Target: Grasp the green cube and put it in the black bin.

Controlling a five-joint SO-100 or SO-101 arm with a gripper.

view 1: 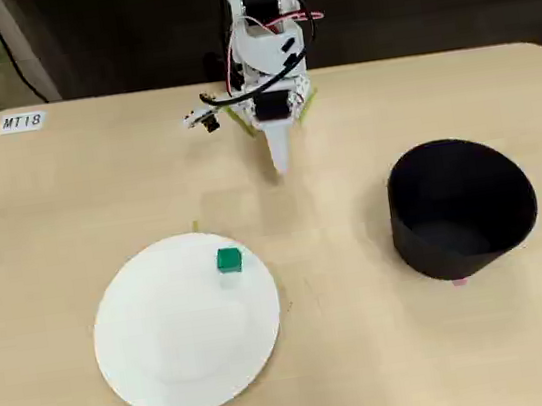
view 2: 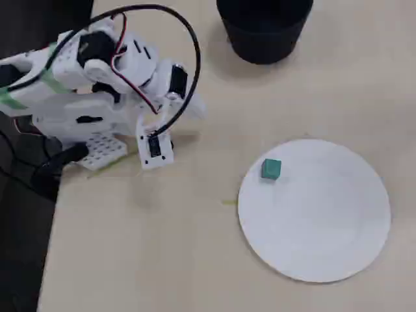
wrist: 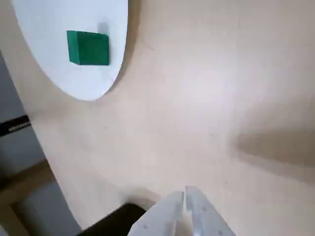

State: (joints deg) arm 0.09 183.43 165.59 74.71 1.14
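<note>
Sitting near the white plate's [view 1: 172, 358] far rim, the green cube [view 1: 229, 260] could skid off if the clenched, empty end effector [wrist: 184, 194] descends off-centre; the black bin [view 1: 461, 206] waits right.

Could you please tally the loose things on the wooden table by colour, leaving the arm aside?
Green: 1, the small solid green cube lying on the plate near its rim.
White: 1, the flat round white plate.
Black: 1, the round matte-black bin, standing apart from the plate.
Total: 3.
</note>
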